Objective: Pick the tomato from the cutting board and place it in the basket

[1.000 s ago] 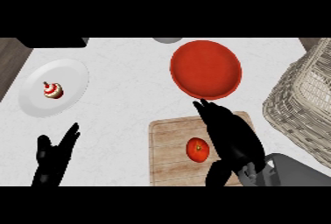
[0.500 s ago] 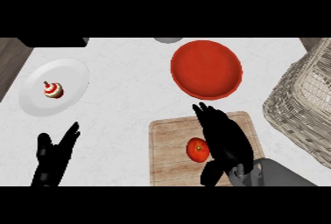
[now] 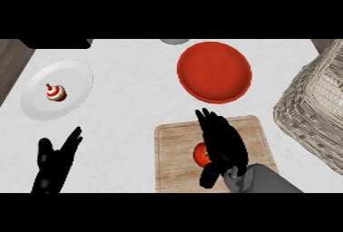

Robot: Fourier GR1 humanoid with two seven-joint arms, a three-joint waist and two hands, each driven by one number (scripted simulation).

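Note:
A red tomato (image 3: pixel 199 154) lies on the wooden cutting board (image 3: pixel 175 154) at the lower middle of the head view. My right hand (image 3: pixel 221 140) hovers over the board with fingers straight, covering the tomato's right side; its thumb (image 3: pixel 209 174) hangs below the tomato. The hand is open and not curled round the tomato. A woven wicker basket (image 3: pixel 315 113) stands at the right edge, to the right of the board. My left hand (image 3: pixel 57 161) rests open at the lower left, fingers up.
A red plate (image 3: pixel 214 70) sits just beyond the board. A white plate (image 3: pixel 40 97) at the left holds a small red-and-white object (image 3: pixel 56 92). A grey round object (image 3: pixel 175 41) and a dark object (image 3: pixel 57 43) touch the far edge.
My right hand has slid left and lower over the board, now covering more of the tomato. The left hand and everything else stay in place.

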